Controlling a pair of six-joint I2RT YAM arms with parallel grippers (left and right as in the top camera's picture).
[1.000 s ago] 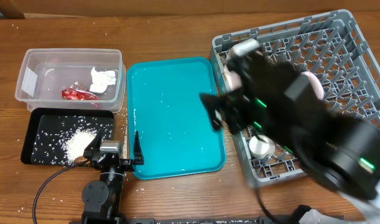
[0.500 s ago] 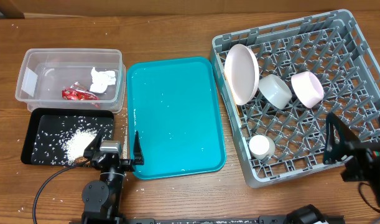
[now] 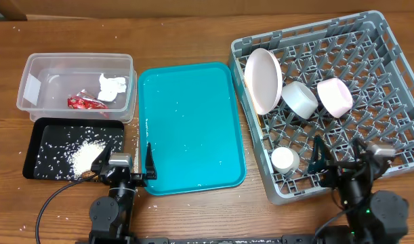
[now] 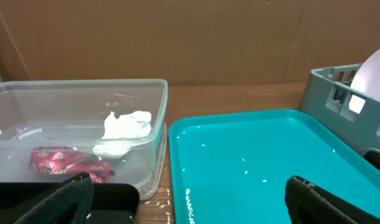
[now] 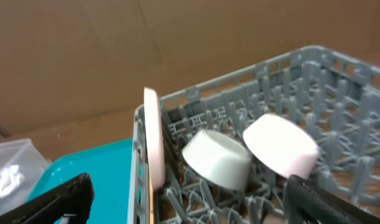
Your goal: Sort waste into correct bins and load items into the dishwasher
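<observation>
The grey rack (image 3: 379,30) at the right holds an upright white plate (image 3: 263,80), a white bowl (image 3: 299,99), a pinkish-white bowl (image 3: 334,95) and a small white cup (image 3: 284,159). The clear tub (image 3: 29,85) holds the red wrapper (image 3: 85,103) and white tissue (image 3: 112,86). The black tray (image 3: 40,132) holds a rice pile (image 3: 85,156). My left gripper (image 3: 127,160) is open and empty between the black tray and the teal tray. My right gripper (image 3: 340,157) is open and empty at the rack's front edge. Light wooden chopsticks show beside the plate.
The teal tray (image 3: 193,115) lies in the middle with a few rice grains on it. Loose grains dot the wooden table around the black tray. In the right wrist view the plate (image 5: 152,143) and both bowls (image 5: 217,158) stand just ahead of the fingers.
My right arm has drawn back from over the rack to the table's front right edge, uncovering the dishes. The left arm has not moved.
</observation>
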